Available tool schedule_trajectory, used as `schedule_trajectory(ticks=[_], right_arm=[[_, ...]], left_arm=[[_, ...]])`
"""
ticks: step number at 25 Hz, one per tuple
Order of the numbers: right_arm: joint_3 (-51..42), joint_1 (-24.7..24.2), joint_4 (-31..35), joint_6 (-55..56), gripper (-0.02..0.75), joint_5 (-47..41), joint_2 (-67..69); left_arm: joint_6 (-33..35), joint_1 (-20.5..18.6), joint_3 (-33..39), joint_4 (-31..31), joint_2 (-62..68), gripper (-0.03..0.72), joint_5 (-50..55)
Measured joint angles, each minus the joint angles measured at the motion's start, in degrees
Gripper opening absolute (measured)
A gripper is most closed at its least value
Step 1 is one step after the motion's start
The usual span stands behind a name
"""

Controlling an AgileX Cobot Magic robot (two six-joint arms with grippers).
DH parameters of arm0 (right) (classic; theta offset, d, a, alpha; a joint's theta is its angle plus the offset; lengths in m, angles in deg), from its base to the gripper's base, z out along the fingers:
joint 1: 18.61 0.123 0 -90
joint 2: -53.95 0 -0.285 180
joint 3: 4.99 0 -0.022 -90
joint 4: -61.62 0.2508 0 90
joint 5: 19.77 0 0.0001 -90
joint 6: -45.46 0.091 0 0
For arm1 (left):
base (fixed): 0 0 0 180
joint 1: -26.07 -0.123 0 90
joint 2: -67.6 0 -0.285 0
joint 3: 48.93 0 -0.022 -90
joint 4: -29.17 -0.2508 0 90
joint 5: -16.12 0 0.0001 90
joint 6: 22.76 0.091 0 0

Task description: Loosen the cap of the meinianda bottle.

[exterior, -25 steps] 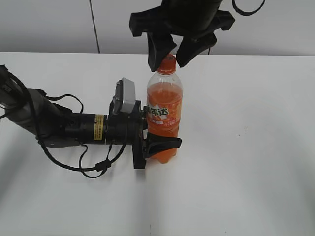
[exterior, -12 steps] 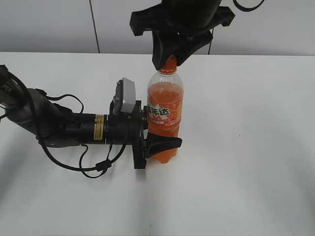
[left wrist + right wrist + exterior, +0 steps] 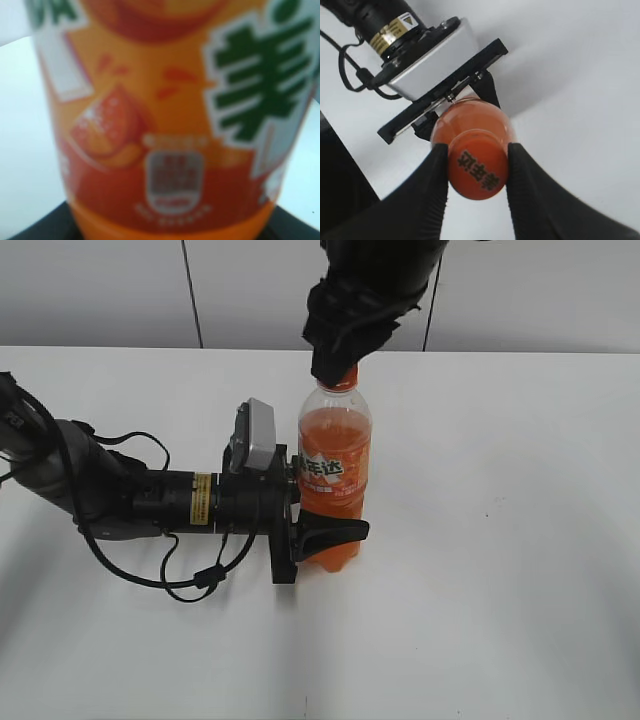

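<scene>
The bottle (image 3: pixel 334 472) stands upright near the middle of the white surface (image 3: pixel 500 570), orange drink inside, label w/ green characters facing the camera. The left pincer (image 3: pixel 318 532) lies low along the surface from the left side and is clamped round the bottle's lower body; one black finger (image 3: pixel 335 531) shows across the front near the base. Left wrist view is blurred, filled by the label. The right pincer (image 3: pixel 476 167) comes down from above and is closed on the cap (image 3: pixel 478 170): in the right wrist view both black fingers (image 3: pixel 436 180) press the cap's sides. In the exterior view the cap is mostly hidden by the fingers.
</scene>
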Motion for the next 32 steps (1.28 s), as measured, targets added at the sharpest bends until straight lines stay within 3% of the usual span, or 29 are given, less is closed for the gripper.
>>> schedule_trajectory(ticks=[15,20,21,23,25,27,32], right_arm=[[0.28,0.00,1.26,-55.76,0.269,0.00,-0.10],[0.28,0.00,1.49,-64.06,0.260,0.00,-0.17],[0.36,0.00,1.63,-64.39,0.249,0.06,-0.17],[0.55,0.00,2.74,-64.40,0.111,0.06,-0.44],[0.59,0.04,4.31,-63.26,0.056,-0.02,-0.49],[0.59,0.11,5.04,-61.31,0.094,0.03,-0.49],[0.78,0.11,5.43,-50.87,0.372,0.34,-0.51]], left_arm=[[0.16,0.00,0.00,-0.18,0.00,0.393,0.00],[0.16,0.00,0.00,-0.24,0.00,0.393,0.00],[0.10,0.00,0.00,-0.24,0.00,0.393,0.00],[-0.31,-0.17,0.00,-0.19,0.00,0.391,-0.07],[-0.44,-0.16,0.00,-0.08,0.00,0.391,0.05],[-0.26,-0.10,-0.05,-0.12,0.00,0.391,0.03],[-0.04,-0.10,-0.05,-0.25,-0.05,0.391,0.06]])
